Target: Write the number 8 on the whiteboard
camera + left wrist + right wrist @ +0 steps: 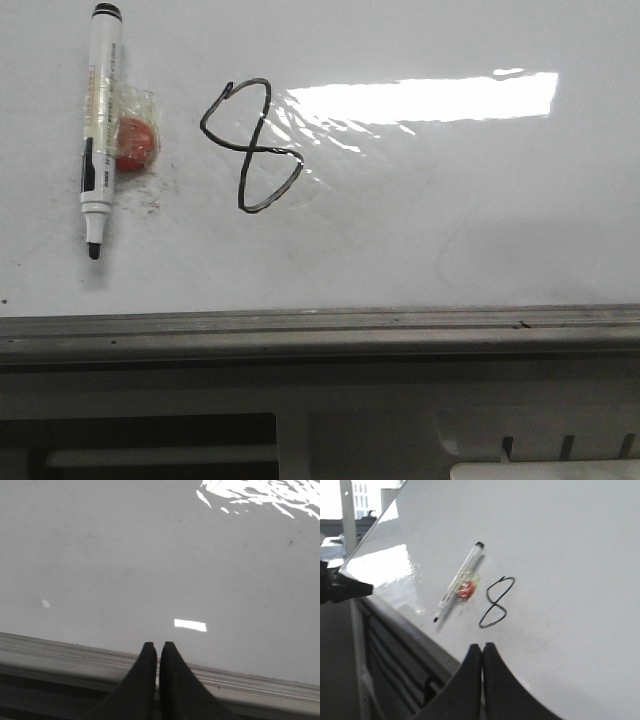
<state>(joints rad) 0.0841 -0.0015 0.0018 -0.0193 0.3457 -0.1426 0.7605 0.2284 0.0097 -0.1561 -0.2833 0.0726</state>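
Observation:
A thin black slanted number 8 is drawn on the glossy whiteboard; it also shows in the right wrist view. A white marker with its black tip bare lies to the left of the 8, with a red round thing in clear wrap beside it. My left gripper is shut and empty over the board's grey edge rail. My right gripper is shut and empty near the board's edge, short of the 8. Neither gripper shows in the front view.
A bright wrinkled glare patch lies right of the 8. The grey metal rail runs along the board's near edge, with dark frame parts below it. The marker and red thing show in the right wrist view.

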